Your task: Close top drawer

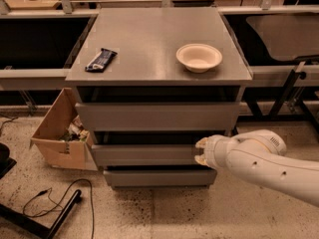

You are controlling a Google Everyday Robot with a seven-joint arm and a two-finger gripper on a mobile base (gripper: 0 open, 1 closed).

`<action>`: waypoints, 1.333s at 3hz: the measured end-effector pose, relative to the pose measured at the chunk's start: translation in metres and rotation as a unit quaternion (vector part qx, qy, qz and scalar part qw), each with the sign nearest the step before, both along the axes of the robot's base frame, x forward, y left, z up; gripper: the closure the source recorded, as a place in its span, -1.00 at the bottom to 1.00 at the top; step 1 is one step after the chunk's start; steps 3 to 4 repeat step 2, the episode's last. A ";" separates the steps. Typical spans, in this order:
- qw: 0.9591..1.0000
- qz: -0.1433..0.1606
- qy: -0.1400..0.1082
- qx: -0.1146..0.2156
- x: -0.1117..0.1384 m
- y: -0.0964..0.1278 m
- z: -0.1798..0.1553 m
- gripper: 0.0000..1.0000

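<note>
The grey cabinet (159,29) has three drawer fronts. The top drawer (149,116) is the tallest front. It stands slightly out, with a dark gap between it and the cabinet top. My gripper (201,152) comes in from the right on a white arm (264,163). It sits lower than the top drawer, in front of the right part of the middle drawer front (144,155). Its two pale fingertips (201,144) are apart with nothing between them. I cannot tell whether they touch the middle front.
A white bowl (199,57) and a dark snack packet (100,59) lie on the cabinet top. An open cardboard box (60,133) with clutter stands on the floor to the left. A black cable (55,203) lies on the floor at the front left. Dark benches flank the cabinet.
</note>
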State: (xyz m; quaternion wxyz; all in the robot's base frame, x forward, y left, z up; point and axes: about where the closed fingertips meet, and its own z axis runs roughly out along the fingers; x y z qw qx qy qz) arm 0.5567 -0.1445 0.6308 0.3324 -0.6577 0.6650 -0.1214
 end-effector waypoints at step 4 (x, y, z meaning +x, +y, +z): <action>0.995 -0.083 -0.004 -0.052 -0.097 -0.091 0.177 1.00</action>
